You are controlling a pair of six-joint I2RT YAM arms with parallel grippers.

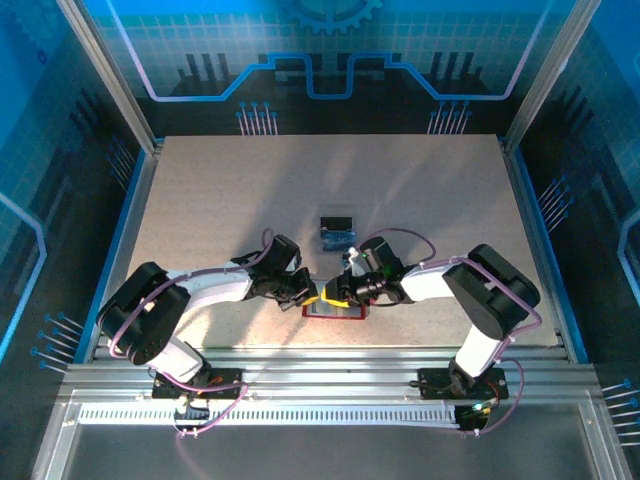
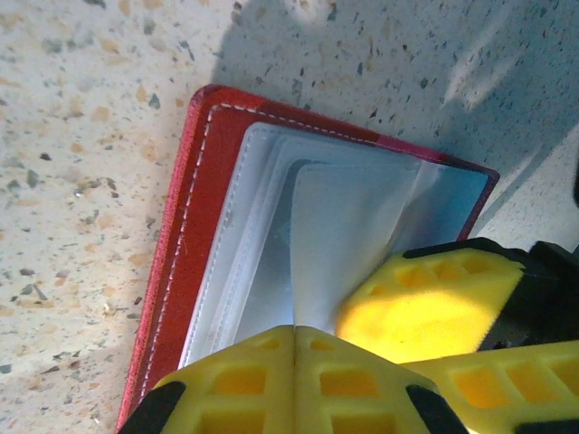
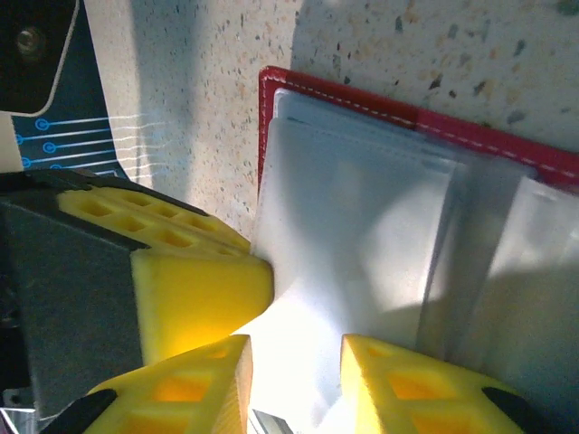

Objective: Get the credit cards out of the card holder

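Probably a robotics lab cell, judging by its aluminium frame (image 1: 330, 366), blue circuit-print panels (image 1: 320, 50) and speckled table (image 1: 330, 180).

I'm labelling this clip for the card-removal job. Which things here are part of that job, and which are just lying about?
Part of the job:
card holder, open beneath the left pincer and right pincer
blue card and black card, out on the table beyond it

Just lying about:
no stray item that I can make out
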